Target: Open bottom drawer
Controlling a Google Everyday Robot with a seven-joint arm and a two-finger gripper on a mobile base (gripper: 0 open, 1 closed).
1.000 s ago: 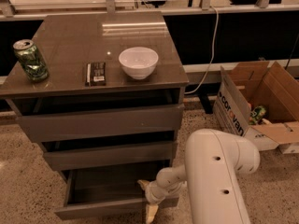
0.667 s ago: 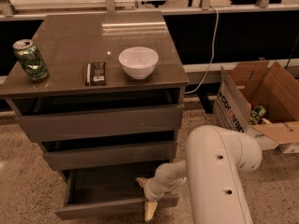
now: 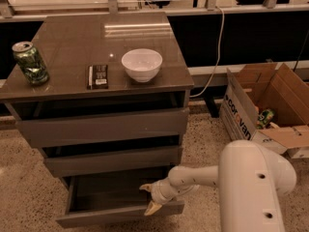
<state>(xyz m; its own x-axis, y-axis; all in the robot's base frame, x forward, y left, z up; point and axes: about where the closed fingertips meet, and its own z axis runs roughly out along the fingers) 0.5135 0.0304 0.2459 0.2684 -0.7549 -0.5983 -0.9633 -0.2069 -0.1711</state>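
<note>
since a second before, little had moved — the gripper (image 3: 149, 198) had crept slightly left and up along the front of the bottom drawer (image 3: 111, 217), and the arm's white housing (image 3: 253, 187) had drifted a touch right. the drawer itself sat about where it had been: pulled well out under the middle drawer (image 3: 113, 161), dark tray showing. judged the opening as largely done, any pull left being short.

gripper at the right part of the drawer's front edge, fingers spread apart, one tip over the tray, the other down at the front panel; it looked hooked over the lip, not clamped on it.

edges and room: bare speckled floor (image 3: 29, 178) lay ahead of the drawer front, so travel outward looked free. the housing stood just right of the drawer's corner — near it. cardboard box (image 3: 241, 115) further right, well apart. can (image 3: 30, 63), bowl (image 3: 141, 65) and dark packet (image 3: 99, 76) sat on top, clear of the work.
</note>
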